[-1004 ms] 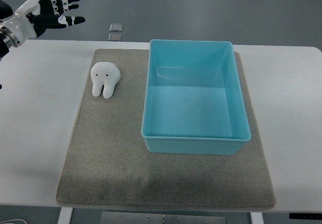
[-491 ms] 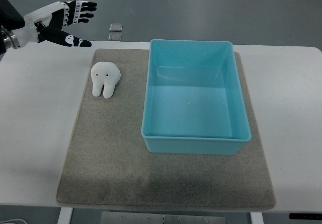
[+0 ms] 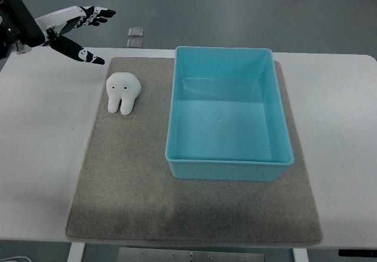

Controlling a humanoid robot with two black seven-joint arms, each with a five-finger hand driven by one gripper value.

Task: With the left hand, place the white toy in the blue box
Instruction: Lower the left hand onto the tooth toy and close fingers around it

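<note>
In the top view, the left hand is hovering at the upper left of the frame, fingers spread and holding nothing. The white tooth-shaped toy is lying on the grey mat, just left of the empty blue box at centre.

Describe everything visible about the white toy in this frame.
The white toy is shaped like a small molar tooth: a rounded crown with two black dot eyes and two stubby root-like legs pointing toward the camera side. It looks soft and matte. It lies on the grey mat, left of the blue box and apart from it. Nothing touches it; the left hand hovers open up-left of it.
</note>
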